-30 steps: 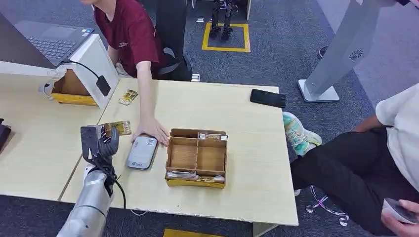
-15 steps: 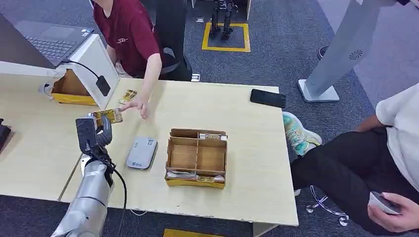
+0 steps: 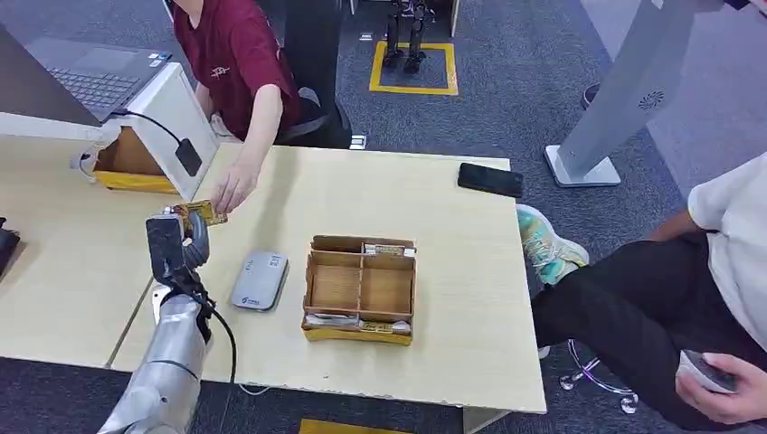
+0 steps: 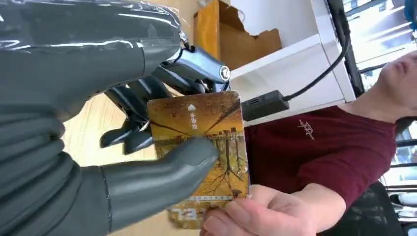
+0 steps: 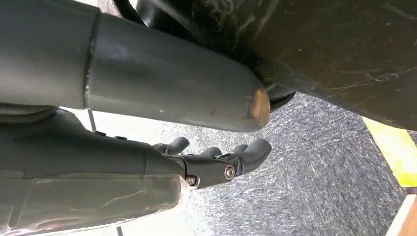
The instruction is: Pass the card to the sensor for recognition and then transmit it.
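Pale table [image 3: 434,226] — left hand [image 3: 176,249] pinches golden tree-print card [image 4: 206,147]; person's hand [image 4: 255,214] grips its end.

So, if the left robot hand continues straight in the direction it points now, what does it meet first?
Most likely the person's hand, already touching the card that the left robot hand holds. Behind it lies another card on the table, though depth is unclear.
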Robot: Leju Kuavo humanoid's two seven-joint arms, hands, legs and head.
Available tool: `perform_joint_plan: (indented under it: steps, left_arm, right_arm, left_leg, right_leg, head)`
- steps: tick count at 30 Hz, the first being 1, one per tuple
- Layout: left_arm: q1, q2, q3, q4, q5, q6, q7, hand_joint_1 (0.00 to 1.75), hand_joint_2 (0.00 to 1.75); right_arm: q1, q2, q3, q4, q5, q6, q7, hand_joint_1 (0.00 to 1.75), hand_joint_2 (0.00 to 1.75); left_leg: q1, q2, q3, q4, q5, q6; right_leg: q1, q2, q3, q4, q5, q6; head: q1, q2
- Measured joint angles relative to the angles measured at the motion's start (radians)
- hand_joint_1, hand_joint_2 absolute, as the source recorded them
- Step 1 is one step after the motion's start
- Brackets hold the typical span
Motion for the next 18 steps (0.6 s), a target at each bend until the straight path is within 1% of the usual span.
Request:
perform_joint_plan:
  steps: [4,7,11,13,16,18]
  left_arm:
    - [0.0,-0.001,0.0,0.0,0.013,-0.019,-0.009,0.0,1.75]
    - [-0.001,-0.002,0.0,0.001,0.047,-0.057,0.013,0.0,1.75]
    - [-0.007,-0.013,0.0,0.001,0.095,-0.103,0.013,0.0,1.75]
    - [-0.011,-0.021,0.0,0.0,0.122,-0.14,0.026,0.0,1.75]
    - [-0.013,-0.037,-0.008,-0.015,0.15,-0.237,0.051,0.0,1.75]
    - [-0.004,-0.047,-0.03,-0.046,0.149,-0.3,0.051,0.0,1.75]
  right_arm:
    - [0.0,0.0,0.0,0.0,0.0,0.0,0.0,0.0,0.0]
    - [0.0,0.0,0.0,0.0,-0.006,-0.001,0.003,0.0,0.0]
    - [0.0,0.0,0.0,0.0,-0.007,-0.001,0.009,0.0,0.0]
    - [0.0,0.0,0.0,0.0,-0.013,-0.002,0.01,0.0,0.0]
    - [0.0,0.0,0.0,0.0,-0.031,-0.006,0.011,0.0,0.0]
    - [0.001,0.0,0.0,0.0,-0.045,-0.01,0.011,0.0,0.0]
  left_leg:
    - [0.0,0.0,0.0,0.0,0.0,0.0]
    - [0.0,0.0,0.0,0.0,0.0,0.0]
    - [0.0,0.0,0.0,0.0,0.0,0.0]
    - [0.0,0.0,0.0,0.0,0.0,0.0]
    - [0.0,0.0,0.0,0.0,0.0,0.0]
    - [0.0,0.0,-0.001,0.0,0.0,0.0]
  right_leg:
    - [0.0,0.0,0.0,0.0,0.0,0.0]
    - [0.0,0.0,0.0,0.0,0.0,0.0]
    - [0.0,0.0,0.0,0.0,0.0,0.0]
    - [0.0,0.0,0.0,0.0,0.0,0.0]
    - [0.0,0.0,0.0,0.0,0.0,0.0]
    - [0.0,0.0,0.0,0.0,0.0,0.0]
  head:
    - [0.0,0.0]
    - [0.0,0.0]
    - [0.0,0.0]
    - [0.0,0.0]
    - [0.0,0.0]
    - [0.0,0.0]
